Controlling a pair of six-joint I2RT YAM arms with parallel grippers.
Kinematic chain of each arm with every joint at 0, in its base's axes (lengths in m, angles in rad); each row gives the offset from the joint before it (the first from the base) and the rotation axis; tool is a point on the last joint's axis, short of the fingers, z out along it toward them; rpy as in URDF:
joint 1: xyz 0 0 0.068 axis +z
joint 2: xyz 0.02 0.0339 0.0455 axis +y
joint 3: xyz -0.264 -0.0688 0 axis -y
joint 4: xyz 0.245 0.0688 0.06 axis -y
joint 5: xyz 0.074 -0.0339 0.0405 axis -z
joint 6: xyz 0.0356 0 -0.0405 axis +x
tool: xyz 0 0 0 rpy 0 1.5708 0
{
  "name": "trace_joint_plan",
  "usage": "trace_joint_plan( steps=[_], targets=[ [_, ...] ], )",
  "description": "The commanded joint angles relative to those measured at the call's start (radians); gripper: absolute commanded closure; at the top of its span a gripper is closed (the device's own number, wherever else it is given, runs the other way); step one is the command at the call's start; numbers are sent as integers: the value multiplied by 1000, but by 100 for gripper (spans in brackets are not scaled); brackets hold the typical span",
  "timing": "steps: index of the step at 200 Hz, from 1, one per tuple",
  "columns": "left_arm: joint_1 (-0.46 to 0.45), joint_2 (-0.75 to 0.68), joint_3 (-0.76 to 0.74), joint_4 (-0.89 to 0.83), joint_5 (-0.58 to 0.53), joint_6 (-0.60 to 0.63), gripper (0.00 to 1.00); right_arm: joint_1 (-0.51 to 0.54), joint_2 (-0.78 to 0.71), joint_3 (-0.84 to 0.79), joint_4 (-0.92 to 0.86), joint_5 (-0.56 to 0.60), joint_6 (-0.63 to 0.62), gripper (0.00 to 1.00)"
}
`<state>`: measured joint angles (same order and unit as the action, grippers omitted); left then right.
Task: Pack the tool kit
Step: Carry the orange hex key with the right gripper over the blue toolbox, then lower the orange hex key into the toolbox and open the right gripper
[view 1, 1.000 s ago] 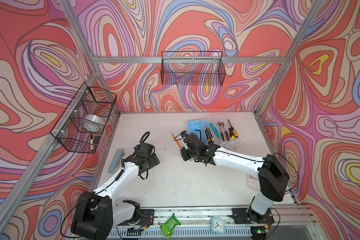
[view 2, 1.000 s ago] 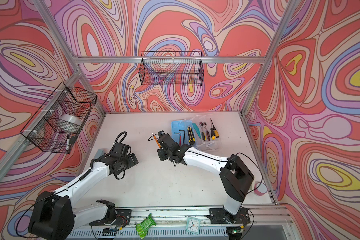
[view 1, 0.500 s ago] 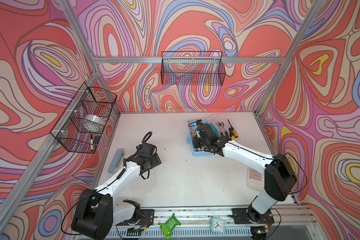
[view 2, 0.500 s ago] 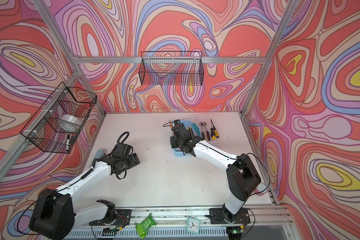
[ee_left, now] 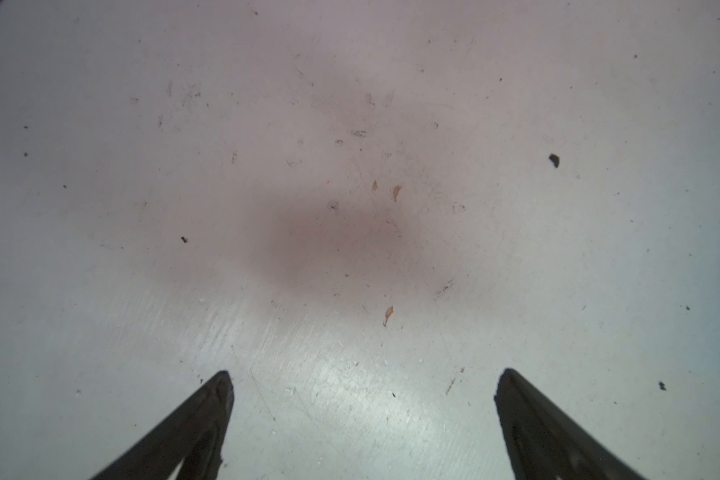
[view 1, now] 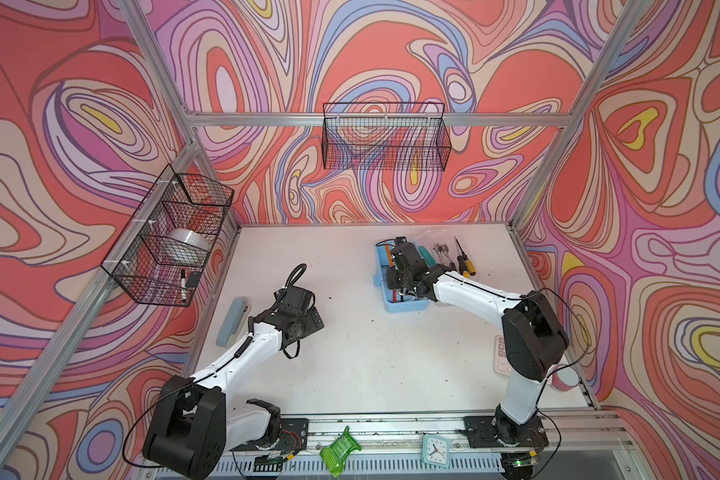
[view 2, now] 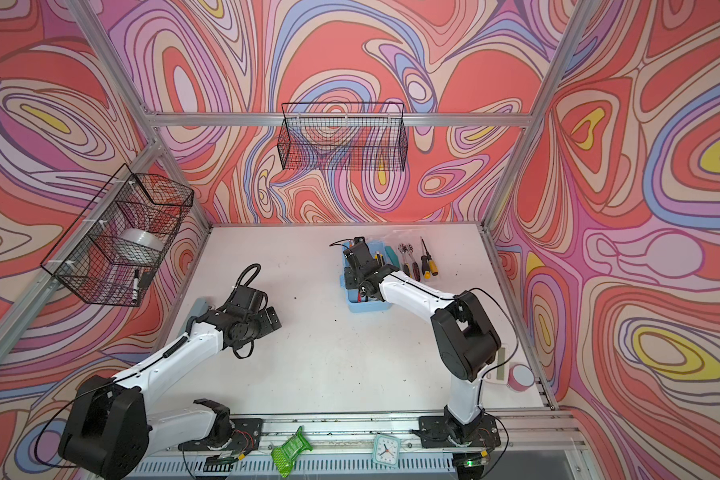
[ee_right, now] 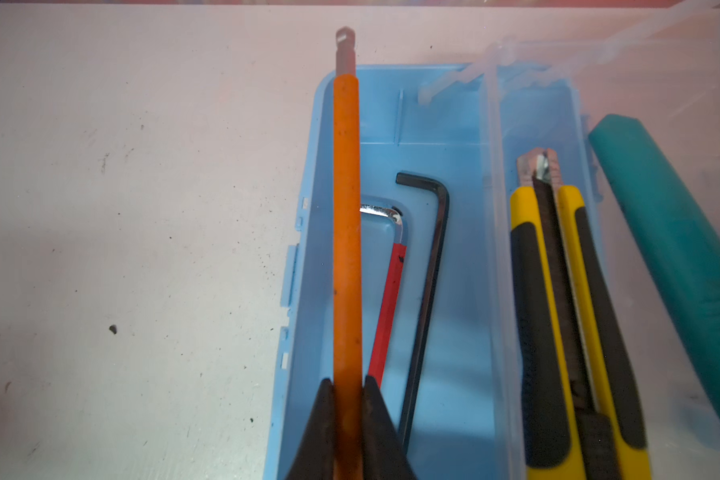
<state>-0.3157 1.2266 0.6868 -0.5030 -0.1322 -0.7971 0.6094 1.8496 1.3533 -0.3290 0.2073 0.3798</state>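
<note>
The tool kit [view 1: 406, 306] is a light blue box, open, at the back right of the table in both top views [view 2: 370, 307]. My right gripper [ee_right: 347, 384] is shut on a long orange hex key [ee_right: 346, 208] and holds it lengthwise over the box's left side [ee_right: 441, 124]. A red hex key [ee_right: 387, 307] and a black hex key [ee_right: 427, 291] lie inside. A yellow utility knife [ee_right: 558, 311] rests in the clear tray [ee_right: 495, 208], with a teal knife [ee_right: 674, 232] beside it. My left gripper [ee_left: 362, 378] stands open over bare table.
Small screwdrivers [view 1: 460, 259] lie on the table right of the box. A grey-blue stapler [view 1: 233, 320] sits by the left wall, and a pink calculator [view 1: 500, 353] shows behind the right arm's base. Wire baskets [view 1: 385, 137] hang on the walls.
My right gripper has carried the orange hex key from the table left of the box to a place over the box. The left arm has barely moved.
</note>
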Motion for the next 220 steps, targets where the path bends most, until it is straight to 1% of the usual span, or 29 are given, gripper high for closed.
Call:
trace_joint_plan(
  steps=[1, 74, 102, 152, 181, 220],
  targets=[
    [-7, 12, 11, 2, -24, -5, 1, -12, 27, 53, 22, 8, 21, 100],
    [-12, 29, 10, 14, -24, 2, 1, -19, 155, 121, -19, 14, 58, 100],
    [-12, 43, 14, 20, -21, 7, 1, -20, 174, 118, -22, 30, 70, 100],
    [-14, 59, 19, 29, -14, 8, 1, -21, 192, 112, -24, 19, 75, 100],
    [-16, 57, 23, 24, -18, 9, 1, -22, 190, 110, -31, 15, 79, 88],
    [-22, 60, 34, 23, -20, 9, 1, -21, 137, 81, -11, -1, 72, 56]
  ],
)
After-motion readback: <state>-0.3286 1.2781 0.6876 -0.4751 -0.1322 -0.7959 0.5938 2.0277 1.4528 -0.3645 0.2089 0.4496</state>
